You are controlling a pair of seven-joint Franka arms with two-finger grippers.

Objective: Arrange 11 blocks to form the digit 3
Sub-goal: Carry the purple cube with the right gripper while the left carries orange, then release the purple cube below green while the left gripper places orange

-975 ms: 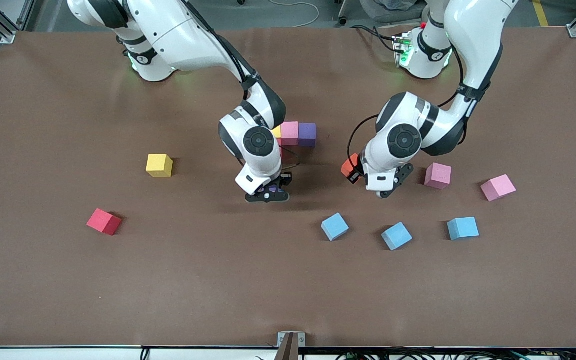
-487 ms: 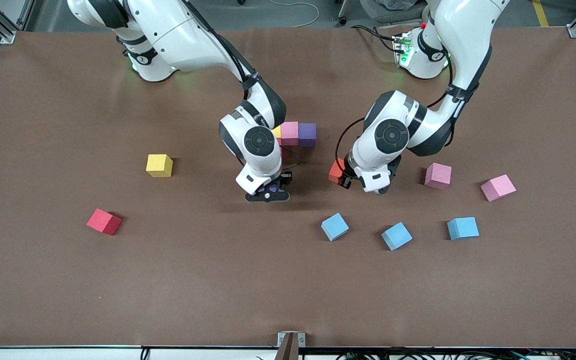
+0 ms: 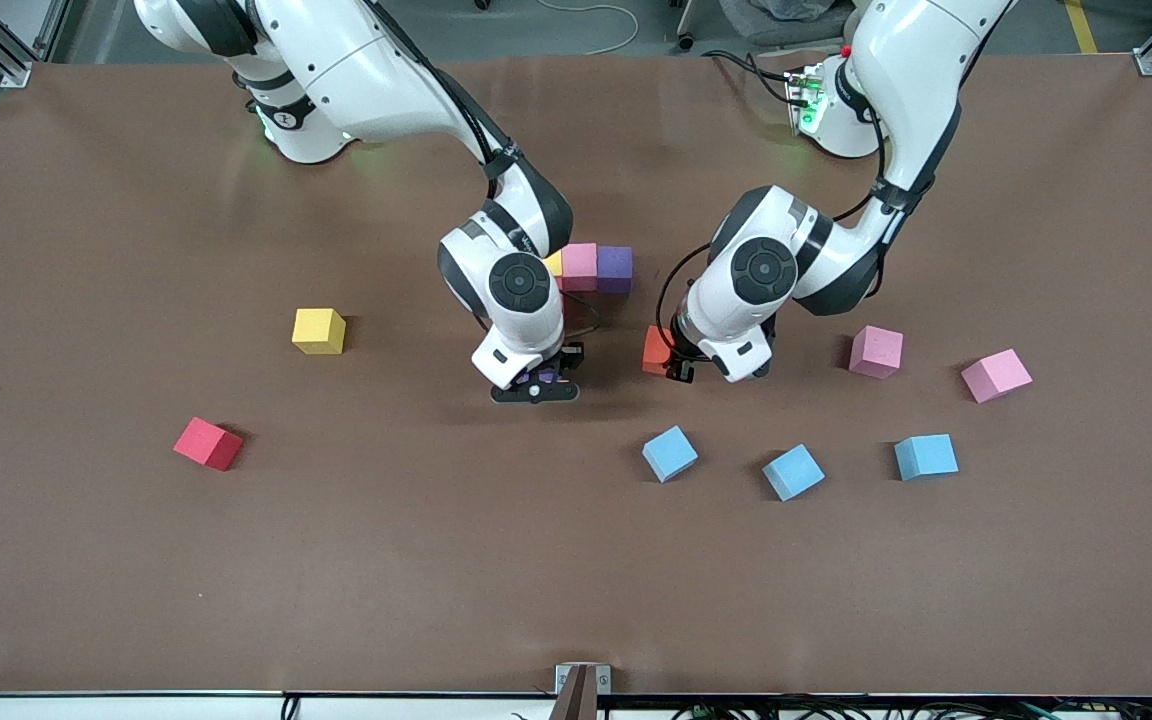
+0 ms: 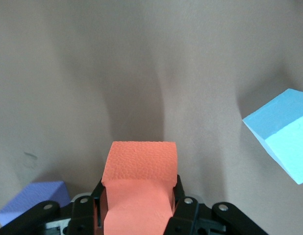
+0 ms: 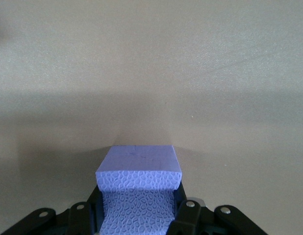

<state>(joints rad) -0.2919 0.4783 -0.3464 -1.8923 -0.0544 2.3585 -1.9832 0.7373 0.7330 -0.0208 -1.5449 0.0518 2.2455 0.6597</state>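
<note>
My left gripper (image 3: 665,361) is shut on an orange block (image 3: 653,349) and holds it low over the middle of the table; the left wrist view shows the orange block (image 4: 140,178) pinched between the fingers. My right gripper (image 3: 536,386) is shut on a purple block (image 5: 138,188), also low over the middle of the table. A touching row of yellow (image 3: 554,264), pink (image 3: 579,266) and purple (image 3: 615,268) blocks lies beside the right arm's wrist, which partly hides the yellow one.
Loose blocks lie around: yellow (image 3: 319,331) and red (image 3: 208,443) toward the right arm's end, three light blue ones (image 3: 670,453) (image 3: 793,472) (image 3: 926,456) nearer the front camera, and two pink ones (image 3: 876,351) (image 3: 997,375) toward the left arm's end.
My left arm has carried the orange block toward the right arm's end, closer to the right gripper. The right arm has stayed still.
</note>
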